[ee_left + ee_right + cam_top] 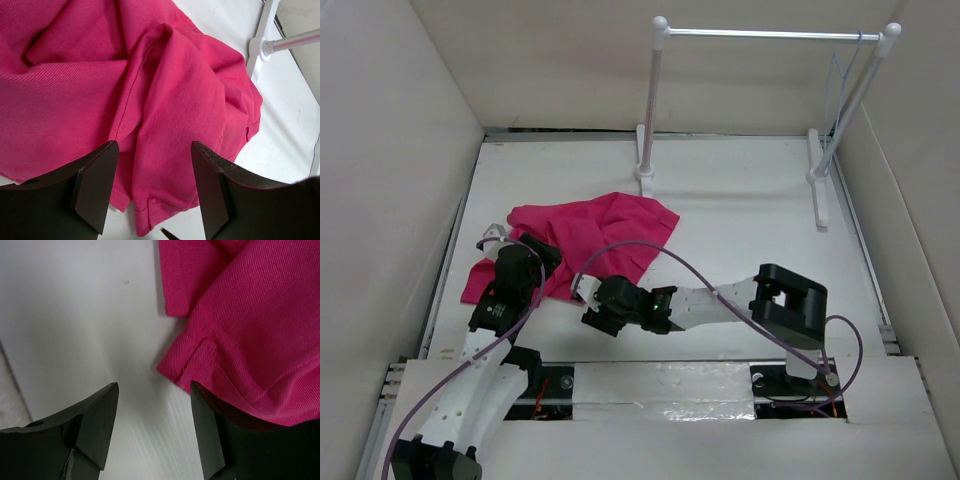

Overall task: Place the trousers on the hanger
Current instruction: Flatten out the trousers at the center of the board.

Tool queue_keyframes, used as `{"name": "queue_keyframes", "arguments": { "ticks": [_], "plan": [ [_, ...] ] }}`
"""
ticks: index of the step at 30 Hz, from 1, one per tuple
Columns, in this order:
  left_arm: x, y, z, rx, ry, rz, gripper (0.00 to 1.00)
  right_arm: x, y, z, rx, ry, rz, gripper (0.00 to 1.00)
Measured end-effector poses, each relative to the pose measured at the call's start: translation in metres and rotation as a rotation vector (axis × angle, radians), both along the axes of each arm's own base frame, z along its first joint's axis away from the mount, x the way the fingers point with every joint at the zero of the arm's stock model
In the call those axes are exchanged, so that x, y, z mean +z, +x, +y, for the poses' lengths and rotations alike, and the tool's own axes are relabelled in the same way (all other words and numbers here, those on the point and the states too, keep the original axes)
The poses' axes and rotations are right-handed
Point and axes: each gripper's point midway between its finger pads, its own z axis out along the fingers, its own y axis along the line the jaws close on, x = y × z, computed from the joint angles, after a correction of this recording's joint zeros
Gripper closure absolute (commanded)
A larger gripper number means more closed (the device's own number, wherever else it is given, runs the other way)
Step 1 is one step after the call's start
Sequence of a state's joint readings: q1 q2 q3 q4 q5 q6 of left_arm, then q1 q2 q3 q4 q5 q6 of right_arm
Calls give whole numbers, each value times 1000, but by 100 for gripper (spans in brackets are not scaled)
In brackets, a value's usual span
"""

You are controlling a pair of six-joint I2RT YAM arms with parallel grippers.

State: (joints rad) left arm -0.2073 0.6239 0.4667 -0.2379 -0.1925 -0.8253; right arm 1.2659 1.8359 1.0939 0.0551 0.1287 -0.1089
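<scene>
The trousers [595, 232] lie crumpled left of centre on the table [750, 210], well apart from the wire hanger [832, 95] hooked on the rack [770, 34] at far right. Soft, light cloth, it will likely sag and bunch; a stitched hem looks the firmest hold. The left gripper [154, 145] gapes over a fold, the right gripper [154, 386] beside a hem corner, both empty.

A white clothes rack [654, 110] stood at the far end of the table [750, 235], with a silver bar [770, 34] across its top and a long flat foot [819, 200] under each upright. Plain pale walls [380, 150] boxed the table in on the left, right and far sides. A glossy, crinkled white strip [660, 385] ran along the near edge.
</scene>
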Motion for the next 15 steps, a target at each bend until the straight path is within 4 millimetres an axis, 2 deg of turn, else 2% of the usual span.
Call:
{"name": "queue_keyframes", "arguments": {
  "ticks": [4, 6, 7, 8, 9, 11, 13, 15],
  "plan": [
    [-8, -3, 1, 21, -21, 9, 43, -19, 14, 6, -59, -24, -37, 39],
    [-13, -4, 1, 27, -28, 20, 44, -24, 22, 7, -100, -25, -57, 47],
    [-17, -4, 1, 28, -30, 25, 44, -23, 27, 7, -121, -21, -70, 63],
    [-19, -5, 0, 27, -34, 30, 44, -23, 30, 7, -141, -21, -82, 92],
    [-27, -7, 0, 27, -33, 51, 45, -24, 33, 5, -160, -23, -90, 100],
    [-38, -9, -1, 22, -35, 79, 52, -21, 38, 2, -205, -16, -99, 100],
    [-49, -11, -4, 6, -42, 99, 54, -14, 41, -5, -234, -11, -114, 100],
    [-57, -14, -8, -14, -51, 115, 53, 4, 42, -21, -267, -4, -138, 100]
  ]
}}
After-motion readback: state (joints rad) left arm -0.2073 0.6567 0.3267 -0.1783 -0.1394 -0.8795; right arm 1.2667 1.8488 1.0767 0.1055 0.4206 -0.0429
